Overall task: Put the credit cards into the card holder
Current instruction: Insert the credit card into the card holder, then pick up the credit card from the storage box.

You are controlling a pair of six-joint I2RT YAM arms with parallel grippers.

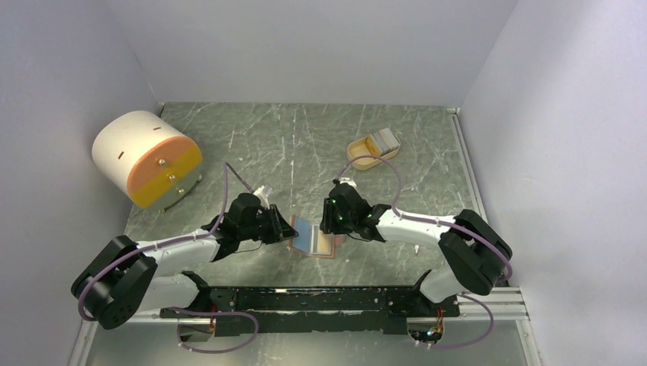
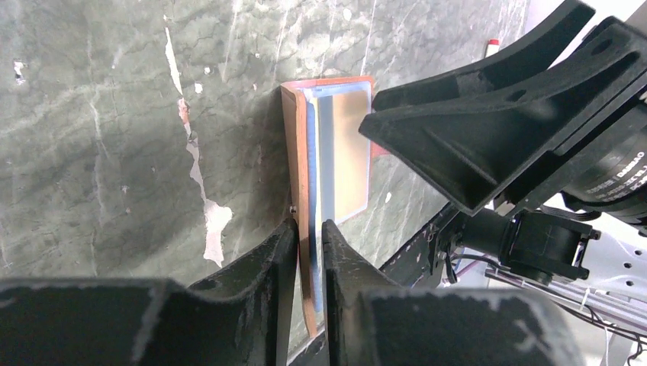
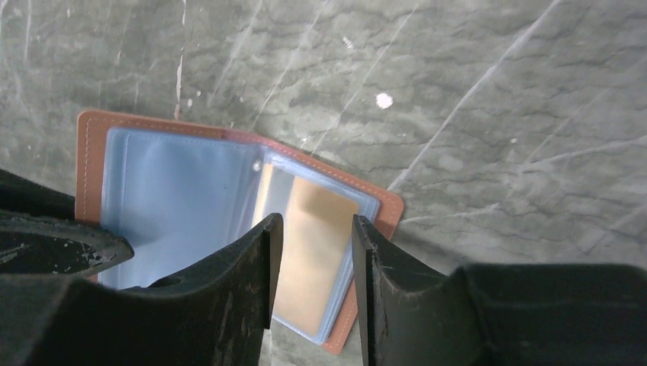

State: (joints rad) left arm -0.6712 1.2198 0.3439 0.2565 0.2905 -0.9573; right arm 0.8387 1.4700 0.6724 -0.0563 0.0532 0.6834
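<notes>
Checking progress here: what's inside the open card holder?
Bluish clear sleeves lie inside the card holder, one showing tan through it. That one holds a card; the right end effector hides the near part.

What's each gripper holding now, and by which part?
The left gripper pinches the card holder by its edge; the right gripper hangs open over it, holding nothing.

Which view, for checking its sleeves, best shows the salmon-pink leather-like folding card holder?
Right wrist: the salmon-pink card holder lies open, clear sleeves facing the camera. Left wrist sees it nearly edge-on; top external shows it small.
</notes>
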